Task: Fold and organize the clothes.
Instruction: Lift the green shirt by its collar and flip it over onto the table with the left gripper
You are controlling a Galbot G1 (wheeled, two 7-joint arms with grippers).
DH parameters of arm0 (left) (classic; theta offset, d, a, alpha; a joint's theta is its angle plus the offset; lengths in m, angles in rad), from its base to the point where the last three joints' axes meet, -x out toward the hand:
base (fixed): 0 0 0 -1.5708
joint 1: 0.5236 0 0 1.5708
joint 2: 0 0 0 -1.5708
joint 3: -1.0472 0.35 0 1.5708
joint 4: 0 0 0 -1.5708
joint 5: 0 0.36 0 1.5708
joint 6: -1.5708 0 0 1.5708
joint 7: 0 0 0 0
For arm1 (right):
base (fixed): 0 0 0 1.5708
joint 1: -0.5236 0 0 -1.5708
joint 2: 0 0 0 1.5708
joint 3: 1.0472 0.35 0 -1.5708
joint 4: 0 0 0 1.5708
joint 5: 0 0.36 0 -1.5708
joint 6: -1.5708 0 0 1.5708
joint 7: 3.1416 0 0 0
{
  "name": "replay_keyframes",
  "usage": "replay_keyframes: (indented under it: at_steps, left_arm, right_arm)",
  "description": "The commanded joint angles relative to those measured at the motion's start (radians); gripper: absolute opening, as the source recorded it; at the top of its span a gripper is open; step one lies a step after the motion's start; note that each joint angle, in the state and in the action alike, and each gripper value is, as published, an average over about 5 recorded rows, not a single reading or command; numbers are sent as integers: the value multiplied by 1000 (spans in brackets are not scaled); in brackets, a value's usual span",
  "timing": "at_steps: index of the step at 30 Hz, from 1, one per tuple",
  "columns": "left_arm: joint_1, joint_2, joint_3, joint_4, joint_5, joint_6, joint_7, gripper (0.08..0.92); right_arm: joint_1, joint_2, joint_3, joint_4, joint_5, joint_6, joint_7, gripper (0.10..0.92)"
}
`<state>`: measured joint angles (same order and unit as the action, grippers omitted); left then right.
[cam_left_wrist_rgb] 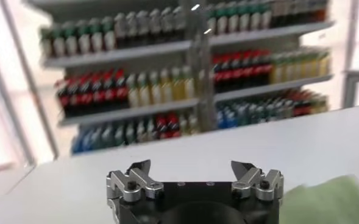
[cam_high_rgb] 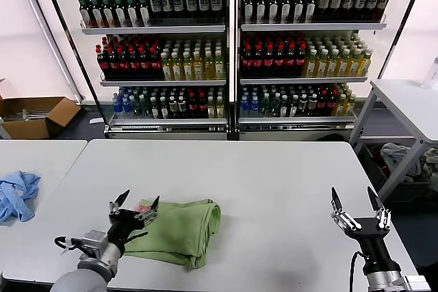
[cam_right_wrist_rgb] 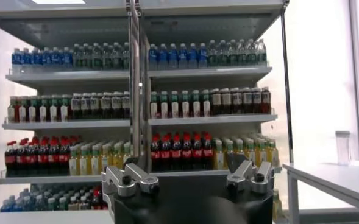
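The green polo shirt (cam_high_rgb: 179,230) lies folded into a thick bundle on the near left part of the white bench (cam_high_rgb: 274,189). Its rounded fold faces right, and a bit of red-and-white print (cam_high_rgb: 143,207) shows at its far left corner.

The left claw (cam_high_rgb: 135,206) hovers at that left end of the shirt, well above the bench, fingers spread with nothing between them. In the left wrist view the same claw (cam_left_wrist_rgb: 194,173) shows both fingertips wide apart and bare, with a blurred edge of the green shirt (cam_left_wrist_rgb: 331,201) off to one side and the bench (cam_left_wrist_rgb: 228,146) running away towards the shelves.

The right claw (cam_high_rgb: 357,203) is raised over the near right edge of the bench, well apart from the shirt, its two fingers also spread and empty. The right wrist view shows this claw (cam_right_wrist_rgb: 188,173) open against the drinks shelves (cam_right_wrist_rgb: 142,128).

A crumpled light-blue cloth (cam_high_rgb: 16,195) sits on a second bench (cam_high_rgb: 48,158) at the far left, well clear of the shirt. Behind the benches stand the bottle-filled shelves (cam_high_rgb: 226,46), a cardboard box (cam_high_rgb: 34,115) on the floor to the left, and a side table (cam_high_rgb: 410,104) to the right.
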<state>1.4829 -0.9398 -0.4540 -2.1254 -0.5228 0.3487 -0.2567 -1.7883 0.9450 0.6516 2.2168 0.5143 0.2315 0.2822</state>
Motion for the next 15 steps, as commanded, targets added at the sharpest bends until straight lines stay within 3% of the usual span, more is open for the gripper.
replay_keyframes:
  at_steps: [1, 15]
  left_arm:
    - [79, -25, -139, 134, -192, 29, 3, 823]
    - [59, -51, -90, 157, -237, 33, 62, 823]
  right_arm:
    - [1, 1, -1, -3, -1, 0, -1, 823]
    - [6, 8, -10, -11, -4, 3, -4, 823]
